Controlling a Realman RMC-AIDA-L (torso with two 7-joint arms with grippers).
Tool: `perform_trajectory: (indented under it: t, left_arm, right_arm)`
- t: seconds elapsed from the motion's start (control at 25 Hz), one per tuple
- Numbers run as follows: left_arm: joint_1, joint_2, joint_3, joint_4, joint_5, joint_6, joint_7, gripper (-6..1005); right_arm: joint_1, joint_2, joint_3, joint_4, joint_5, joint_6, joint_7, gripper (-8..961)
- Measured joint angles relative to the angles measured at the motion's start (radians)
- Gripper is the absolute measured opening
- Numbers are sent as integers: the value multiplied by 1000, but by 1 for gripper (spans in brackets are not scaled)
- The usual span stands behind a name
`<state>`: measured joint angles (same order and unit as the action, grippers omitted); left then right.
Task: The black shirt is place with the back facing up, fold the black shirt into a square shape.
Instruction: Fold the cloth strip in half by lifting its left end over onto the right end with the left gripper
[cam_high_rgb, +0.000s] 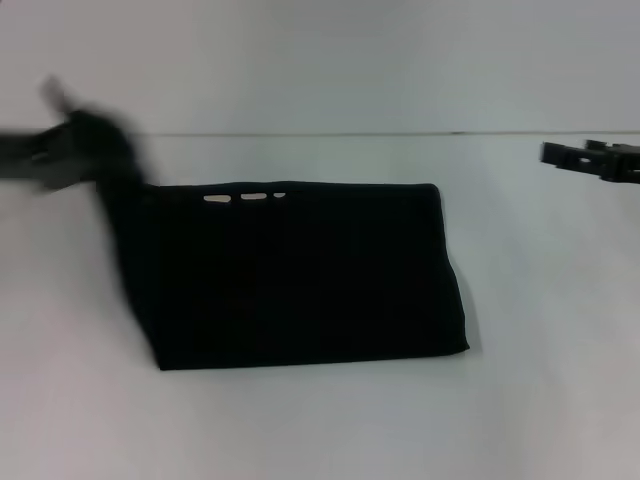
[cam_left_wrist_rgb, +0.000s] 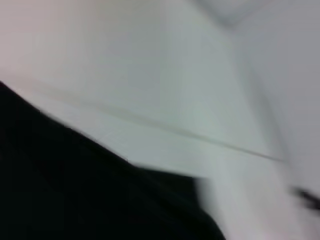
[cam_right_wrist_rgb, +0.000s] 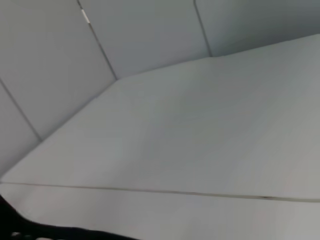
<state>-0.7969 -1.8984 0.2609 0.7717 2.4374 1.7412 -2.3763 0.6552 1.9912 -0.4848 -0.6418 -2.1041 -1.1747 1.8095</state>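
Observation:
The black shirt (cam_high_rgb: 300, 275) lies folded into a wide rectangle in the middle of the white table (cam_high_rgb: 320, 425). Its left edge rises in a strip of cloth up to my left gripper (cam_high_rgb: 92, 140), which is blurred with motion at the far left and holds that cloth above the table. My right gripper (cam_high_rgb: 562, 155) hovers at the far right, apart from the shirt and empty. The shirt also fills the lower part of the left wrist view (cam_left_wrist_rgb: 60, 195). A small edge of it shows in the right wrist view (cam_right_wrist_rgb: 10, 225).
A thin seam (cam_high_rgb: 350, 133) runs across the table behind the shirt. Pale wall panels (cam_right_wrist_rgb: 150, 35) stand behind the table. Bare white table surface lies in front of the shirt and to its right.

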Motion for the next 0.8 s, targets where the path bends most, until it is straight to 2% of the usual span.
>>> perform_trajectory:
  t: [0.08, 0.2, 0.24, 0.28, 0.36, 0.44, 0.6, 0.68, 0.76, 0.8]
  left_arm:
    - [-77, -29, 32, -74, -66, -19, 4, 89]
    - [-169, -109, 76, -164, -106, -119, 44, 95]
    - [-179, -131, 90, -179, -109, -153, 57, 97]
    - [-188, -168, 113, -202, -109, -197, 77, 98]
    - [-182, -228, 136, -233, -114, -267, 120, 102]
    - [-152, -264, 140, -309, -141, -351, 185, 106]
    - [-87, -262, 134, -535, -270, -441, 369, 114]
    - [-56, -267, 135, -569, -322, -403, 453, 117]
    - [-45, -269, 136, -574, -349, -302, 495, 121]
    - [-45, -269, 136, -574, -349, -302, 495, 123]
  right_arm:
    - [-9, -12, 0, -2, 0, -5, -5, 925]
    - [-22, -26, -2, -3, 0, -11, -12, 925]
    - [-26, -29, -3, -3, 0, -16, -12, 925]
    - [-29, -32, -3, -3, 0, -19, -12, 925]
    - [-36, -35, -2, -3, 0, -25, -13, 925]
    - [-39, -37, -1, -4, 0, -27, -14, 925]
    - [-42, -37, -6, -4, -3, -31, -14, 925]
    - [-38, -37, -8, -4, -6, -33, -13, 925]
    - [-36, -37, -9, -4, -8, -36, -9, 925]
    - [-36, -37, -9, -4, -8, -38, -6, 925]
